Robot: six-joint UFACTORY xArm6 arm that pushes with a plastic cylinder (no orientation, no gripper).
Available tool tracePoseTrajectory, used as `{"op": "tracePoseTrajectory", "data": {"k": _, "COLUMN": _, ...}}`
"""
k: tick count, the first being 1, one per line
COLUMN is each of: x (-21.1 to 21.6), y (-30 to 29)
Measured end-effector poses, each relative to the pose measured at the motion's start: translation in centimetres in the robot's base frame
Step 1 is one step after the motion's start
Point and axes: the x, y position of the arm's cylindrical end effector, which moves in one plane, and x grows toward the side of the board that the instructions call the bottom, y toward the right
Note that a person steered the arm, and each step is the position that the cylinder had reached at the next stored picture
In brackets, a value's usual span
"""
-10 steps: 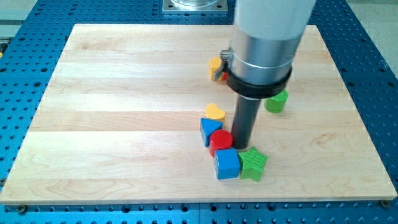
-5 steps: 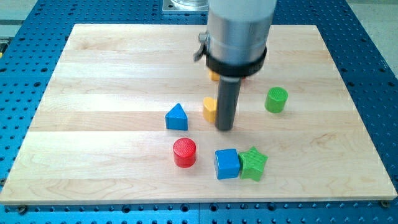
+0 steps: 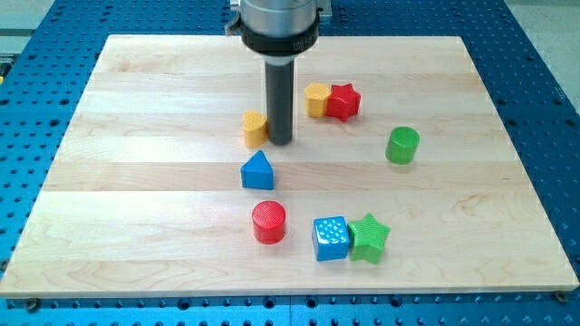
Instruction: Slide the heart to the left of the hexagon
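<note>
The yellow heart (image 3: 255, 129) lies on the wooden board, left of centre toward the view's top. My tip (image 3: 281, 141) stands right against the heart's right side. The yellow hexagon (image 3: 317, 100) lies further right and a little higher, touching a red star (image 3: 343, 101) on its right. The heart is left of the hexagon, with the rod between them.
A blue triangle (image 3: 258, 171) lies just below the heart. A red cylinder (image 3: 269, 222), a blue cube (image 3: 331, 238) and a green star (image 3: 369, 238) lie near the view's bottom. A green cylinder (image 3: 402, 145) stands at the right.
My tip has moved up and to the left, pushing the yellow heart with it. The blue triangle and red cylinder were knocked apart earlier and now rest still.
</note>
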Motion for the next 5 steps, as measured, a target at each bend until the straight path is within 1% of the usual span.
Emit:
{"op": "tracePoseTrajectory", "data": {"k": 1, "x": 2.8, "y": -2.2}}
{"op": "tracePoseTrajectory", "data": {"k": 2, "x": -1.4, "y": -4.0}}
{"op": "tracePoseTrajectory", "data": {"k": 3, "x": -5.2, "y": 1.7}}
{"op": "tracePoseTrajectory", "data": {"k": 4, "x": -4.0, "y": -1.2}}
{"op": "tracePoseTrajectory", "data": {"k": 5, "x": -2.0, "y": -7.4}}
